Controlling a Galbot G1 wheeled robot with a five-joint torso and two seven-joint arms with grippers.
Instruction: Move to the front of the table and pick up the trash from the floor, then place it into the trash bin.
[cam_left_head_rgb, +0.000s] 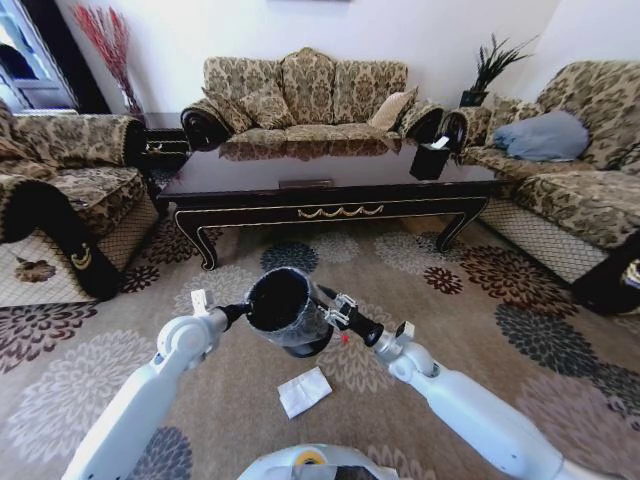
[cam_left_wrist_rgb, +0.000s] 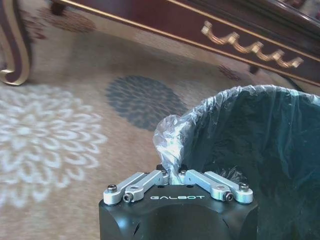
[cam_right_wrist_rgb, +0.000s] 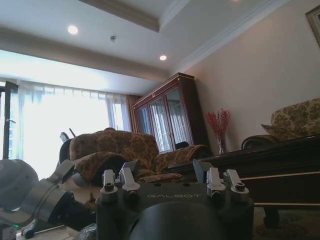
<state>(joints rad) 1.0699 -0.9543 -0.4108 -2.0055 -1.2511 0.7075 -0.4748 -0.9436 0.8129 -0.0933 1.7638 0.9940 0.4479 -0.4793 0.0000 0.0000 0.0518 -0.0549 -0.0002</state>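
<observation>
Pinching the crinkled liner at the rim, the left gripper (cam_left_wrist_rgb: 172, 176) holds the trash bin (cam_left_head_rgb: 285, 310) — round, black, mouth tipped up — off the carpet before the glossy dark table (cam_left_head_rgb: 330, 185). Just beside the bin's far side, the right gripper (cam_left_head_rgb: 338, 312) stands with fingers spread and empty — the white paper square (cam_left_head_rgb: 304, 391) lies flat below, nearer that arm.

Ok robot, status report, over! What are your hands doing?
Left gripper shut on trash bin rim. Right gripper open beside it. White paper square on carpet. Nothing in the way.
</observation>
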